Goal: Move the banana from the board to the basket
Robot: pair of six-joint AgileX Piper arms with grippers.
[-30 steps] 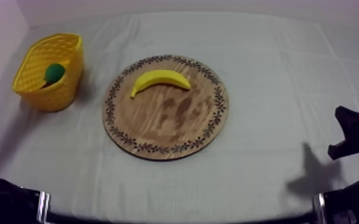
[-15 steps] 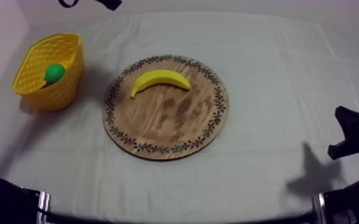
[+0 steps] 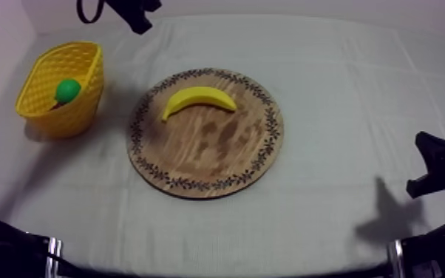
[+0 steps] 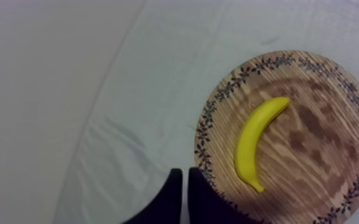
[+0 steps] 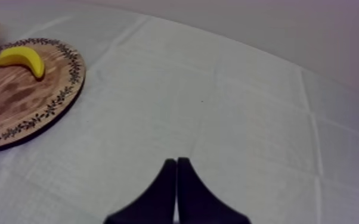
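Lying flat on the far half of the round wooden board [image 3: 211,159], the banana [image 3: 198,98] has its long axis running side to side across the table. Its arch bulges toward the far edge and both tips curve toward the near side. The left tip sits lower and points toward the yellow basket [image 3: 48,118]. The basket stands left of the board and apart from it, with bare cloth [image 3: 329,89] between them and a green toy fruit [image 3: 67,90] inside. The left arm [image 3: 131,10] is at the far left, beyond the basket and board. The left gripper [image 4: 183,174] hangs over the cloth just beside the board's rim, its claw closed on nothing. The right gripper [image 5: 176,162] sits low at the right, well apart from the board, likewise closed and empty.
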